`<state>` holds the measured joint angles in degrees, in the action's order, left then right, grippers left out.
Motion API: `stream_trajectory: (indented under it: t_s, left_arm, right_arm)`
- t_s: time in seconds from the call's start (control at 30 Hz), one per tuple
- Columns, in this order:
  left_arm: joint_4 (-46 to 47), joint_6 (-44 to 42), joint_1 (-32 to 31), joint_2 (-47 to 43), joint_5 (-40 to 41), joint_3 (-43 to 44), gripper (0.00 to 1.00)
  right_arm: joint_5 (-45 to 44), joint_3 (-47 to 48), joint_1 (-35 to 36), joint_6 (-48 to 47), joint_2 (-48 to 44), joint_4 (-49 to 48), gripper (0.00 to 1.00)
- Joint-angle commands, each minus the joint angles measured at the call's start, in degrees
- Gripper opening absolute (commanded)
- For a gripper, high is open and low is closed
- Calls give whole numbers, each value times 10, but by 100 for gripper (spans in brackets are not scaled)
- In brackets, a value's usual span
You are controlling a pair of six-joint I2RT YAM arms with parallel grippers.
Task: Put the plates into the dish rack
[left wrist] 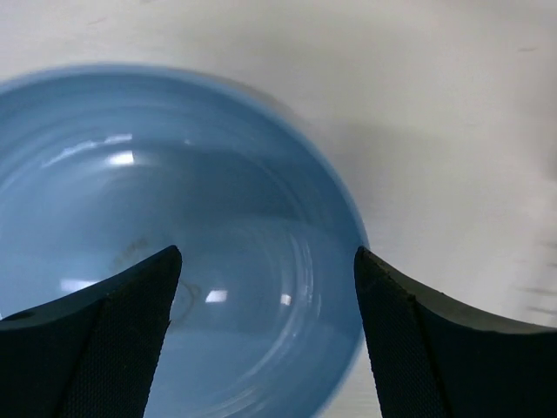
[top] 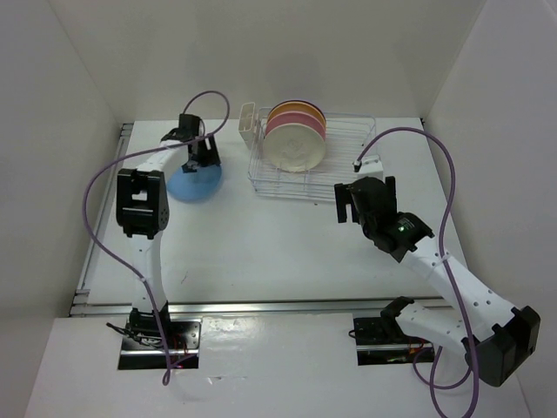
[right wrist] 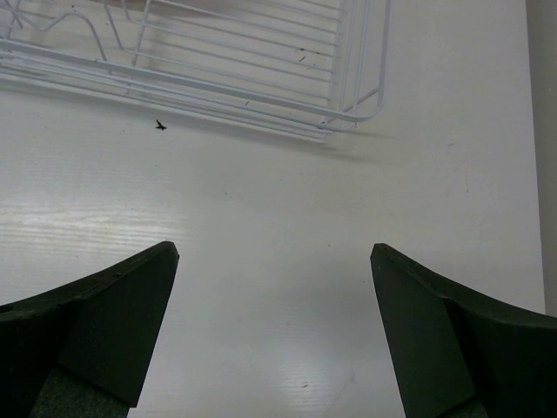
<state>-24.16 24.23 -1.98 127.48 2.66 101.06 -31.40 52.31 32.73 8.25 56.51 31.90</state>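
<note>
Black-fingered, my left pincer (left wrist: pixel 268 259) gapes wide and empty over the light blue plate (left wrist: pixel 174 174) lying on the table (top: pixel 287 244). My right pincer (right wrist: pixel 274 252), also wide and empty, hovers beside the dish rack (top: pixel 348 165) holding cream, pink and orange plates (top: pixel 294 150).

White arm links (top: pixel 461 283) with black joints (top: pixel 141 202), looping purple cables (top: pixel 453 178), dark jaws, perhaps a green wrist light (top: pixel 401 228).
</note>
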Motion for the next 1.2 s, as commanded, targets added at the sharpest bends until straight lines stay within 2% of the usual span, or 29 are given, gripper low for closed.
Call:
stream_trajectory:
  t_s: [0.0,0.1,0.23,0.3,0.43,0.5,0.8,1.03,1.17]
  left_arm:
    - [-68,15,-24,29,-1,92,86]
    - [-85,8,-24,2,8,92,87]
    - [-101,-25,-12,-88,45,6,90]
    - [-101,-37,4,-133,57,-9,91]
    - [-90,-45,39,-163,51,-9,92]
    - [-73,-50,66,-163,4,-9,92]
    - [-11,-37,105,-24,-90,21,91]
    - [3,-32,98,69,-95,63,88]
    - [-3,-38,87,87,-95,76,88]
  right_arm:
    - [-20,14,-6,19,3,14,100]
    - [-25,14,-6,19,3,14,100]
    - [-31,9,-6,19,14,7,100]
    - [-31,9,-6,14,29,1,100]
    - [-14,3,-6,1,47,-31,100]
    - [3,10,-6,1,55,-37,100]
    - [-16,27,-6,-4,62,-20,100]
    - [-16,38,-6,-4,69,-14,100]
    - [-11,51,-6,1,83,-14,100]
